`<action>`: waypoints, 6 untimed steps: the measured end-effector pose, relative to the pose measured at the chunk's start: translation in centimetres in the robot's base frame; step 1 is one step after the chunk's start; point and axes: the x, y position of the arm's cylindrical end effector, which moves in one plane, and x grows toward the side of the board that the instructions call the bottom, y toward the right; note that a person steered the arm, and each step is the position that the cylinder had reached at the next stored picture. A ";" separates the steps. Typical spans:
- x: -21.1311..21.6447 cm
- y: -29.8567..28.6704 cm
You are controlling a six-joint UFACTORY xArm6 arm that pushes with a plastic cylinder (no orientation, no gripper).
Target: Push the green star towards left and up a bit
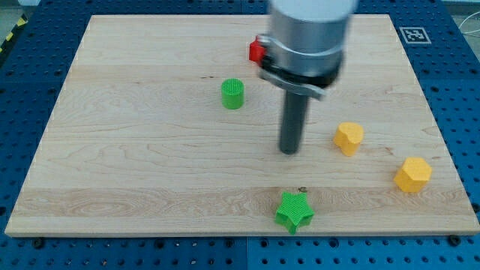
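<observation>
The green star (294,212) lies near the bottom edge of the wooden board (135,150), a little right of centre. My tip (290,151) rests on the board above the star, slightly to its left, with a clear gap between them. The dark rod rises from the tip to the arm's grey body at the view's top.
A green cylinder (233,94) stands up and left of the tip. A red block (257,52) is partly hidden behind the arm. A yellow heart-like block (349,138) and a yellow hexagon (413,174) lie at the right. A marker tag (413,34) sits at the top right corner.
</observation>
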 end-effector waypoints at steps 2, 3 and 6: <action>5.4 5.8; 9.5 5.8; 10.4 -2.4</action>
